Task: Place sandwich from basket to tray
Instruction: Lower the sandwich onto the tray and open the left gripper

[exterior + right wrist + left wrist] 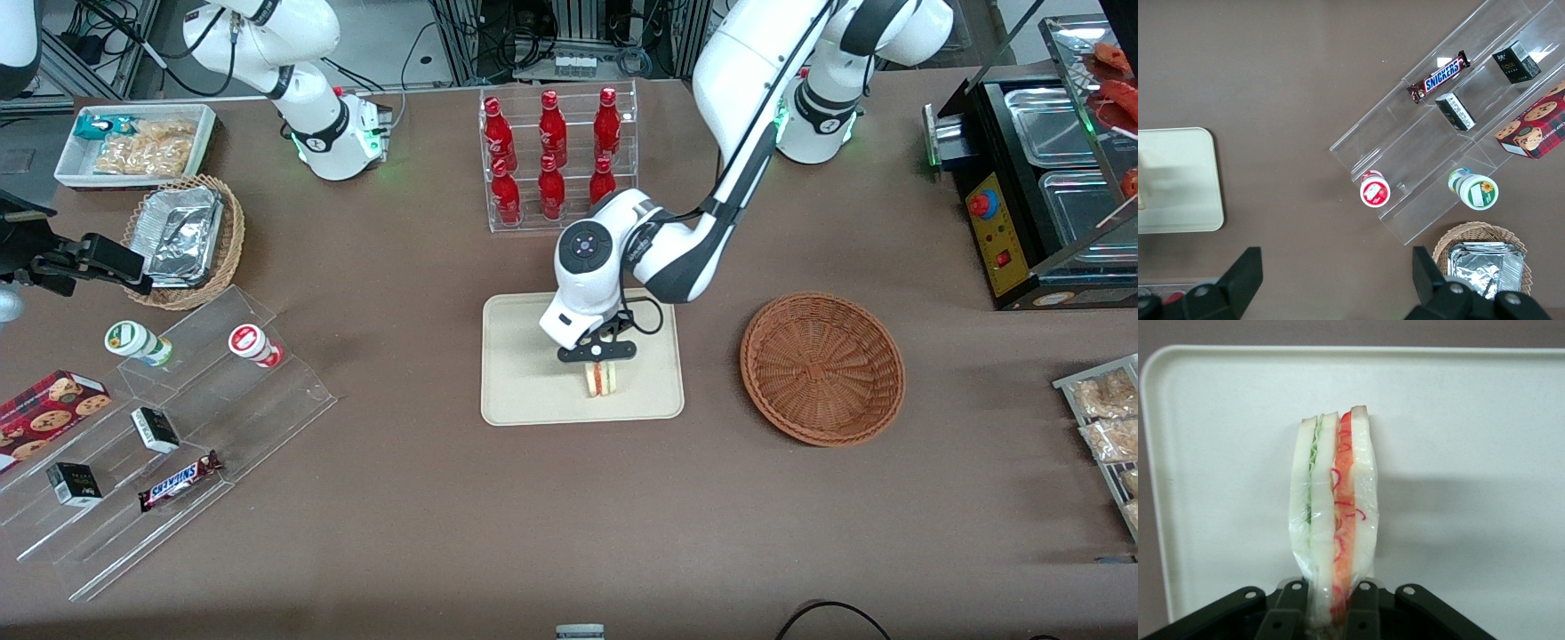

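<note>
Left arm's gripper (598, 352) is over the tray (516, 391), clamped on the sandwich (602, 380); jaws narrow, one finger on each bread face, as the left wrist view shows with the wedge pinched between the fingers (1290, 613). Sandwich (1333, 513) stands on edge, plastic-wrapped, filling layers facing the wrist camera: green on one side, red/orange on the other, white bread between and outside. Front view has its lower end at or just above the tray surface, in the part of the tray nearer the front camera and nearer the edge that faces the basket; can't tell if it's touching down. Tray (1485, 420) is beige, rounded corners, low rim, sits mid-table. Basket (822, 367) is the reddish-brown wicker one, beside the tray toward the working arm's end of the table, apart from it, nothing in it. Rack of red bottles (553, 156) stands farther from the front camera than the tray. Toward the parked arm's end: clear stepped display (169, 427) with a Snickers bar (180, 480), two small dark boxes, a cookie box (49, 404) and two round tubs; a tan wicker basket with foil containers (182, 236); a white bin of snacks (138, 142) near that table corner. Black warmer unit with steel pans (1040, 187) sits at the working arm's end.
</note>
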{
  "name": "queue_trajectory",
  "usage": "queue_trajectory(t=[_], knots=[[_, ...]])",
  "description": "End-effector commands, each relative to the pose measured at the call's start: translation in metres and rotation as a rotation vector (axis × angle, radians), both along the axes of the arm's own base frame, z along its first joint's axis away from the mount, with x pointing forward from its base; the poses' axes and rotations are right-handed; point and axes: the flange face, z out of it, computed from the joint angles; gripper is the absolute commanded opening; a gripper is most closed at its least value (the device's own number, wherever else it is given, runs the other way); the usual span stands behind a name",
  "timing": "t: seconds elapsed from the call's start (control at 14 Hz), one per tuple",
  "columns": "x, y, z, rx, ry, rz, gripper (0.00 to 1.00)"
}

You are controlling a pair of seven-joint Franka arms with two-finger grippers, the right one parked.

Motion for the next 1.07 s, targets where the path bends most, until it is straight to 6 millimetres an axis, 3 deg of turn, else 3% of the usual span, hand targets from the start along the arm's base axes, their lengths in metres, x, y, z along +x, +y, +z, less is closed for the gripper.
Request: queue_trajectory(t=[0.0,0.21,0.29,0.36,0.43,0.64,1.0], knots=[[0.002,-0.009,-0.002,0.004,-0.022,0.018,0.0],[0.002,-0.01,-0.003,-0.005,-0.022,0.02,0.0],[0.002,-0.01,-0.004,-0.005,-0.019,0.02,0.05],[0.004,-0.009,-0.004,-0.006,-0.02,0.017,0.39],[0.004,-0.008,-0.003,-0.007,-0.021,0.019,0.99],[0.004,-0.012,0.008,-0.018,-0.033,0.059,1.0],[0.015,-0.003,0.075,-0.041,-0.066,0.083,1.0]])
